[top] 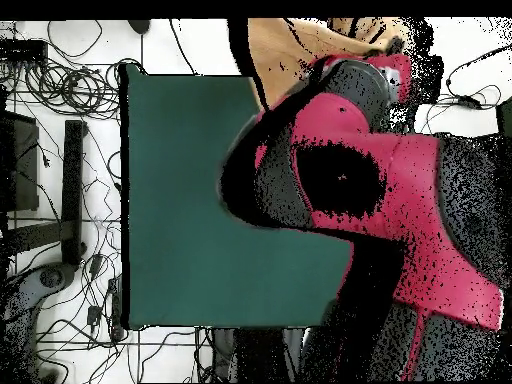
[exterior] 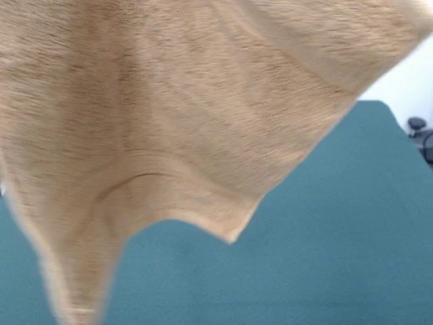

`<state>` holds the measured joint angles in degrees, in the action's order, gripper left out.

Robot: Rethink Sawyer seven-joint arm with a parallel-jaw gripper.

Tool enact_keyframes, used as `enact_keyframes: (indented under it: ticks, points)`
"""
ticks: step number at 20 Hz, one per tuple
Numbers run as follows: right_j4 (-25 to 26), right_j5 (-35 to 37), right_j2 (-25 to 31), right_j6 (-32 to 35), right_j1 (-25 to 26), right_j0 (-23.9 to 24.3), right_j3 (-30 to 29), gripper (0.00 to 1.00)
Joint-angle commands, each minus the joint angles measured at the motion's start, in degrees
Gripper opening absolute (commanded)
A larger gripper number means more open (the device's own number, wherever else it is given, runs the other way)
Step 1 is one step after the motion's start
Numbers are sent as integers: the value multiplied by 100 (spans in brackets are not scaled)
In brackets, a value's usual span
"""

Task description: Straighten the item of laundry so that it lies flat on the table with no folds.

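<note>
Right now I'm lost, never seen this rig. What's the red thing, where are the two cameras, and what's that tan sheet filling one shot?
The red and black shape is a single robot arm, seen from a camera looking straight down; its base is at the bottom of that picture. It reaches over a table covered in dark green cloth.

The other picture comes from a camera across the table, facing the robot. The tan sheet is a terry towel, lifted off the table and hanging close to that lens, so it hides the arm. A woven band and a hem show along its edges. From above, only a tan patch of it shows past the arm.

The pincer is not visible in either picture, so what grips the towel can't be seen.
</note>
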<state>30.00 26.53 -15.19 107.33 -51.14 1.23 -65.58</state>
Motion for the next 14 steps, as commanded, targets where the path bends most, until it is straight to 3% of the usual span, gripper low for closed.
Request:
enact_keyframes:
  ticks: [1,14]
  points:
    - [-6,-385,-520,1700,181,-125,-1200,0]
    - [-296,-915,-332,1514,407,138,-1260,0]
